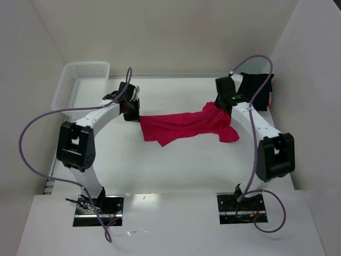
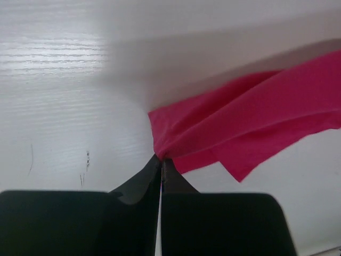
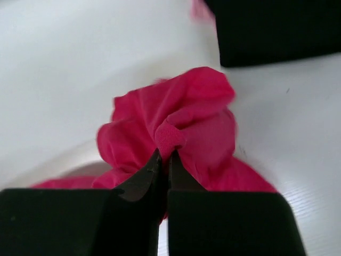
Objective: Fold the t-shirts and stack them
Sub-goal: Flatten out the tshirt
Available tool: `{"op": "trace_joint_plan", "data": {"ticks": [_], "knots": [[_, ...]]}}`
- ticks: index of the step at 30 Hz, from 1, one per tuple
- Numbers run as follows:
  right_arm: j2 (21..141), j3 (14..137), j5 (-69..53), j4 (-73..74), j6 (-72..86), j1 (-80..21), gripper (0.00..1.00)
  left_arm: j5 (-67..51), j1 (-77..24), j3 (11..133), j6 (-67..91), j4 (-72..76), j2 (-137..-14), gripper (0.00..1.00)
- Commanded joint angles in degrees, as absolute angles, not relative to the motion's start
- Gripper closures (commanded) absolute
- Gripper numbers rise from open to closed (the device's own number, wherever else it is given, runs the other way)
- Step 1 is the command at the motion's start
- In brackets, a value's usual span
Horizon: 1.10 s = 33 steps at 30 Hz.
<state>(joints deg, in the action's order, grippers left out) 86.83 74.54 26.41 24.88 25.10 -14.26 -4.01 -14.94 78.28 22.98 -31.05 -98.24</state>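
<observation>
Crimson t-shirt [image 1: 184, 127] spread across the white bench [image 1: 176, 170], spanning the gap between the two grippers. The left gripper [image 2: 161, 160] is pinched fully closed on one corner of the cloth, which fans out from its tips. The right gripper [image 3: 164, 156] is likewise closed, clamping a bunched fold at the opposite end. The black t-shirt [image 1: 257, 85] lies just beyond the right gripper. A white mesh basket [image 1: 80, 80] stands apart from the left gripper, on its outer side.
</observation>
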Motion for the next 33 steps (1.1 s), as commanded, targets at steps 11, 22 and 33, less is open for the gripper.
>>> {"op": "trace_joint_plan", "data": {"ticks": [11, 22, 33], "knots": [[107.66, 83.3, 24.87, 6.25, 26.11, -11.96, 1.0, -1.67, -10.99, 94.37, 24.61, -22.59, -119.6, 1.0], [115.4, 90.26, 20.48, 2.81, 23.55, -9.84, 0.59, -3.14, -8.7, 97.12, 21.36, -22.49, -119.98, 0.37], [113.82, 89.74, 16.0, 2.29, 22.41, -9.84, 0.16, -20.48, -16.77, 86.41, 20.29, -22.5, -108.37, 0.16]]}}
